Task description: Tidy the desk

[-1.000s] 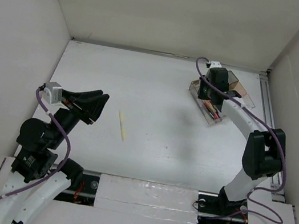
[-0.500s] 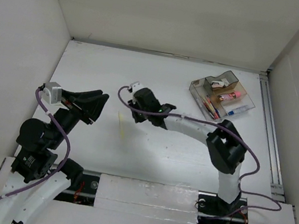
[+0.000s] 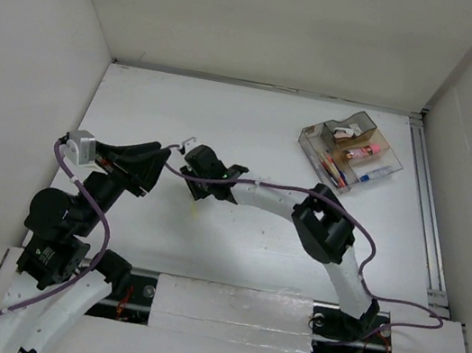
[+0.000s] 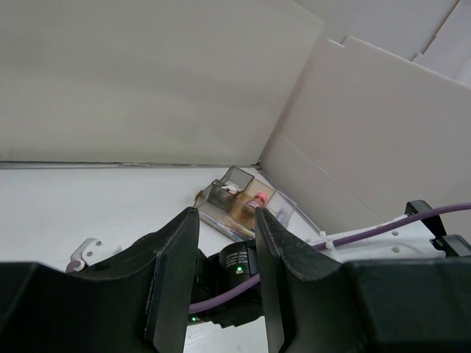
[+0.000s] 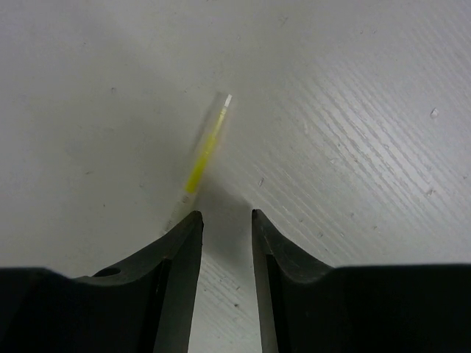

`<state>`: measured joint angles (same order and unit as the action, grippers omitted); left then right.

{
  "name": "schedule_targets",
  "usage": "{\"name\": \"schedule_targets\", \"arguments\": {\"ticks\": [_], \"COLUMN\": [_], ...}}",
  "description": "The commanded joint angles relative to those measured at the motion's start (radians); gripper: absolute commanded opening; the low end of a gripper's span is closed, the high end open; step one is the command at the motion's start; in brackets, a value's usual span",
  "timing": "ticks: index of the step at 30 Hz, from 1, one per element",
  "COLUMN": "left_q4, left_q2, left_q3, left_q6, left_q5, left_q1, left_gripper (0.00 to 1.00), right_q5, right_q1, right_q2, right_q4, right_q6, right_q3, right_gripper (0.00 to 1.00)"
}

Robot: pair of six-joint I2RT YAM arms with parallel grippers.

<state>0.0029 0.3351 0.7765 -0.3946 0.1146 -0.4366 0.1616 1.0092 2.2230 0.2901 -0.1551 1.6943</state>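
Robot test cell of a lab sort, not a lived-in room: a bare white matte counter (image 3: 261, 135) boxed in on the left, far and right by plain white panels (image 3: 273, 18), with a metal rail (image 3: 425, 201) along its right edge. Left arm (image 3: 51, 213) and right arm (image 3: 323, 228), white and black, are bolted at the near edge, purple cables (image 4: 383, 226) looped loose along them. Only furnishing: a small clear compartmented tray (image 3: 317, 134), far right.

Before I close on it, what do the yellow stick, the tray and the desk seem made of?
Yellow stick: likely plastic, translucent, with a clear tip. Tray: clear, smoke-tinted plastic, glossy; its contents show through. Desk: matte white with fine ridged lines, perhaps painted board or laminate; unclear.
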Motion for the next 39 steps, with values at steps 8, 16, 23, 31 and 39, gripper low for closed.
{"name": "schedule_targets", "arguments": {"ticks": [8,16,23,31,39], "left_q4": [0.039,0.039,0.037,0.036,0.035], "left_q2": [-0.005,-0.005,-0.011,-0.016,-0.019], "left_q3": [-0.002,-0.002,-0.003,-0.005,-0.005], "left_q6": [0.007,0.007,0.007,0.007,0.010], "left_q5": [0.003,0.005,0.000,0.000,0.000], "left_q1": [0.004,0.004,0.004,0.004,0.004], "left_gripper": [0.32,0.32,0.32,0.32,0.32], "right_q5": [0.009,-0.007,-0.065,-0.094,-0.050], "right_q1": [0.006,0.017,0.086,0.144,0.215], "right_q2": [0.040,-0.066,-0.020,0.144,0.361], "right_q4": [0.000,-0.066,-0.069,-0.023,0.115], "right_q6": [-0.024,-0.049,-0.054,-0.029,-0.021], "right_q3": [0.042,-0.013,0.074,0.278,0.548], "right_gripper": [0.38,0.38,0.40,0.45,0.53]}}
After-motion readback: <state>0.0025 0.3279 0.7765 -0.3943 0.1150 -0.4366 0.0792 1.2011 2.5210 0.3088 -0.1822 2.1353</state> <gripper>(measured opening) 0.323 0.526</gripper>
